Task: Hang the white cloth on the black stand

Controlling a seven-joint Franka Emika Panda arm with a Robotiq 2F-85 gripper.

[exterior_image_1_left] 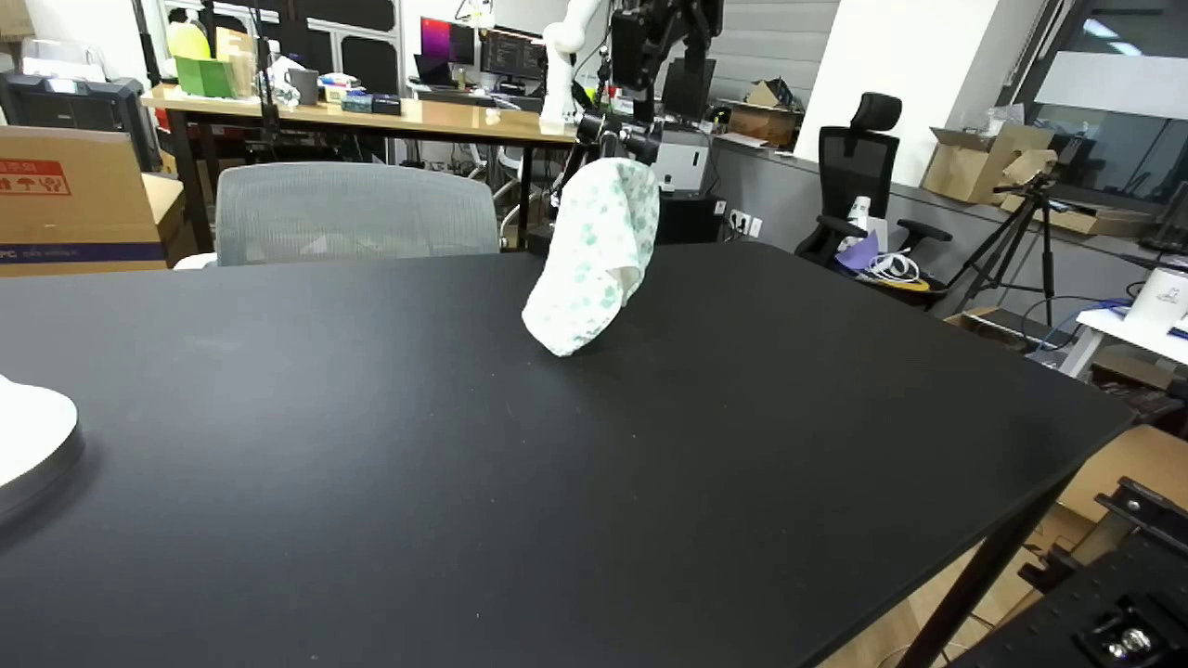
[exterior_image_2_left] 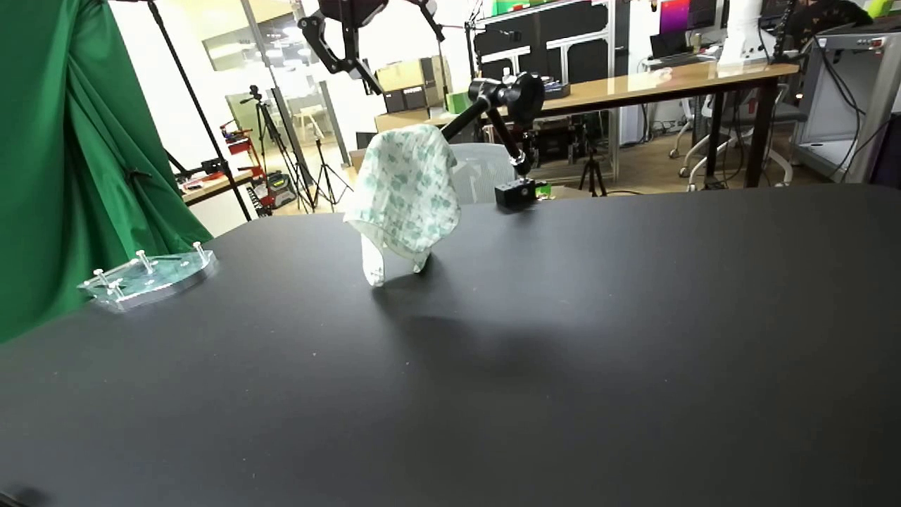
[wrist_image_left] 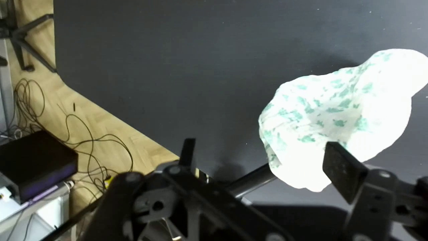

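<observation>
Over the dark surface (exterior_image_2_left: pixel 633 338), upper centre in an exterior view, the white cloth (exterior_image_2_left: pixel 408 190) hangs on the black stand (exterior_image_2_left: pixel 526 100), and the gripper (exterior_image_2_left: pixel 410 65) above it stands spread, holding nothing.

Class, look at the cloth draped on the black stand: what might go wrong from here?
The white cloth might slide off, since the bar of the black stand appears to slope down into it. The open gripper hangs above the cloth and could snag it if lowered. The stand's base looks small, so a tug might tip it.
</observation>
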